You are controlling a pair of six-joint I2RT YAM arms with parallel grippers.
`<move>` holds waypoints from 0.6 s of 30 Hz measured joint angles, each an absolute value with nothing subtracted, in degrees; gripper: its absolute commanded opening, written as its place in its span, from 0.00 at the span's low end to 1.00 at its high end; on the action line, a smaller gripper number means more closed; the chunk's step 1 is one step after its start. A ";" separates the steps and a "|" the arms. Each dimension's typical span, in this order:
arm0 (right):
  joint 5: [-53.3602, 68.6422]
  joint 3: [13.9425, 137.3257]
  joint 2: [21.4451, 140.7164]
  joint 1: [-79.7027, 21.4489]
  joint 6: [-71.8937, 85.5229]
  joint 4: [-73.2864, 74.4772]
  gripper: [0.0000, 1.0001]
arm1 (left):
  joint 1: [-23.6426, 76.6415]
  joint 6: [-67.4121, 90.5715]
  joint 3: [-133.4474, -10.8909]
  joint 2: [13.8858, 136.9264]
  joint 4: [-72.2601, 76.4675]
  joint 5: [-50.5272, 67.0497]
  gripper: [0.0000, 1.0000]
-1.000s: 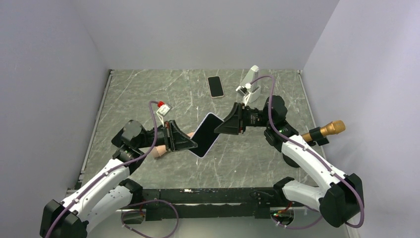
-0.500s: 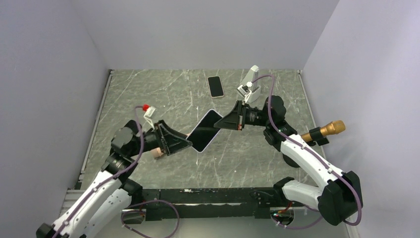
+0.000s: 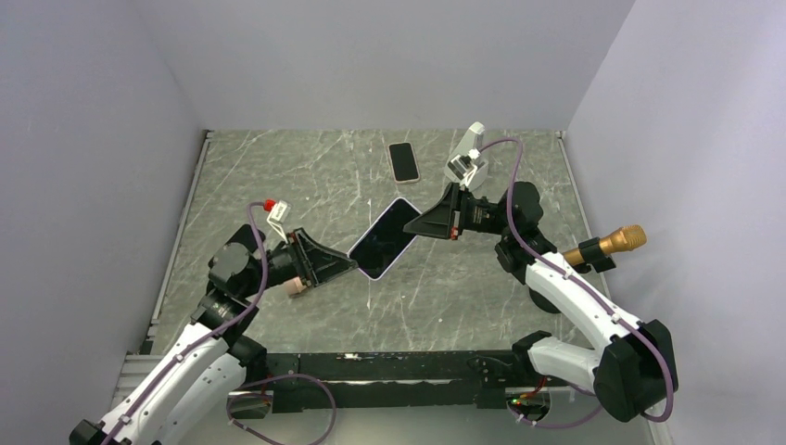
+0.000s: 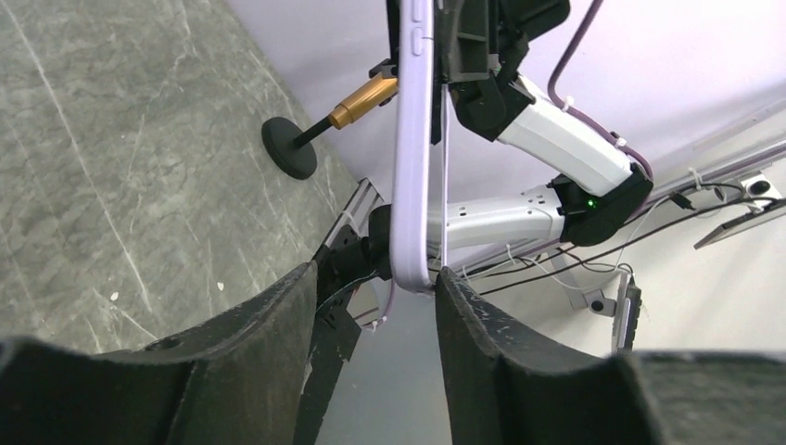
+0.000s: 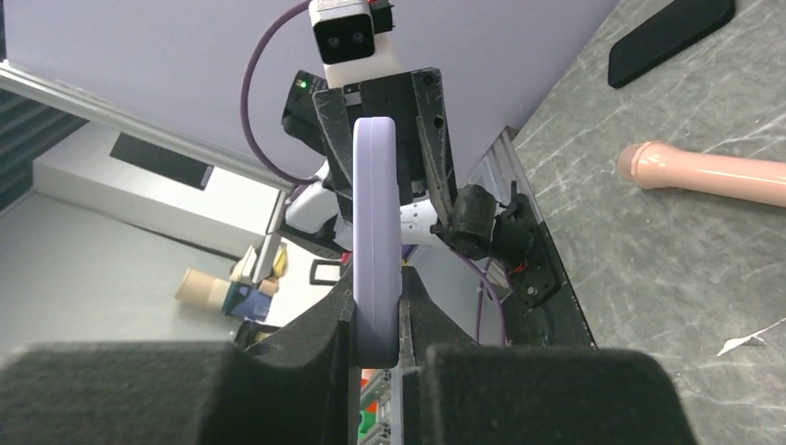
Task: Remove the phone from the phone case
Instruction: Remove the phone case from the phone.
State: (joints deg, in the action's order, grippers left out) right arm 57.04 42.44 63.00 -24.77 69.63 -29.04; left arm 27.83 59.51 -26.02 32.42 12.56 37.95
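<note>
Grey marbled table (image 3: 278, 176) and plain lilac walls frame the work, and the phone (image 3: 380, 239) is off that table altogether, slung in mid-air between our two arms with its dark screen facing up and the lilac phone case (image 4: 413, 139) on it. Our right gripper (image 3: 428, 222) is clamped tight on the far, upper end of the cased phone; its wrist view shows both fingers (image 5: 324, 324) pressed flat against the case. Our left gripper (image 3: 348, 266) stands partly open around the near, lower end. From its wrist view there is a clear gap on one side of the case, the other finger (image 4: 482, 352) sits just beside it, and nothing is gripped. We judge the step in hand to be getting a second hold so that case and phone can be pulled apart. To do it well we should close the left jaws on the case's rim or corner alone. Squeezing both flat faces would pin phone and case together. Then we should peel that corner back gently while the right hand stays firm. We cannot tell whether the case lip has begun to lift. A slip would drop the phone onto the hard table, so we want slow, small motions.
</note>
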 measured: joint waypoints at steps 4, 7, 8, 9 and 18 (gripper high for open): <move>57.74 42.44 63.02 -24.77 70.70 -29.82 0.00 | 27.81 59.72 -26.02 32.47 15.03 38.92 0.39; 58.17 42.44 63.02 -24.77 71.07 -30.50 0.00 | 27.73 59.83 -26.02 32.53 17.19 39.99 0.29; 58.46 42.44 63.02 -24.75 71.11 -30.52 0.00 | 27.64 59.86 -26.02 32.71 17.85 40.58 0.23; 58.63 42.44 63.02 -24.77 71.13 -30.52 0.00 | 27.55 59.90 -26.02 32.91 18.79 41.15 0.18; 61.10 42.44 63.59 -24.12 71.46 -34.04 0.00 | 26.06 61.19 -26.04 36.82 25.67 48.69 0.00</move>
State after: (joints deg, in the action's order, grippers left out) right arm 61.10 42.44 63.59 -24.12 71.46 -34.04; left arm 26.06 61.19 -26.04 36.82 25.67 48.69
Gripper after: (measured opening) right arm 0.166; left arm 0.060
